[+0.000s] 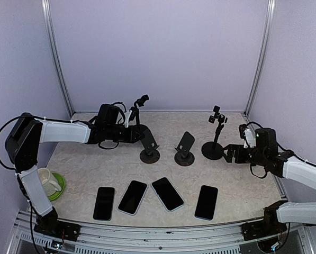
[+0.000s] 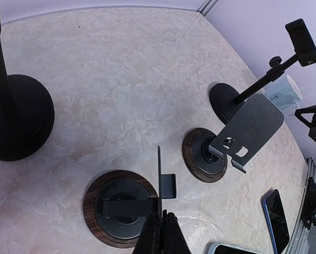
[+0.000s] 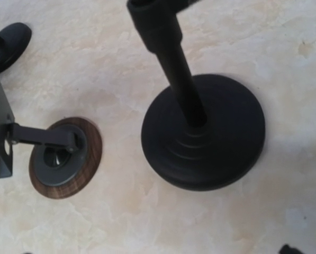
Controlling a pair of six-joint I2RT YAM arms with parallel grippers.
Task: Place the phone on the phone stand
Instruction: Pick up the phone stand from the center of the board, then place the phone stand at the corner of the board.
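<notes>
Along the tabletop's [image 1: 94, 164] 6 o'clock edge, four black glossy smartphones lie flat in a row, from the leftmost phone [image 1: 104, 203] to the rightmost phone [image 1: 206, 202], all apart from the stands at their 12 o'clock. Near the centre, the left tool [image 1: 143, 135] is closed on the thin back plate of a grey metal phone stand with a wood-rimmed round base [image 1: 150, 154]. A matching second stand [image 1: 184, 152] sits just at its 3 o'clock. Farther toward 3 o'clock, the right tool [image 1: 232, 153] is spread wide, gripping nothing, just beside the round foot of a black pole mount [image 1: 213, 151].
</notes>
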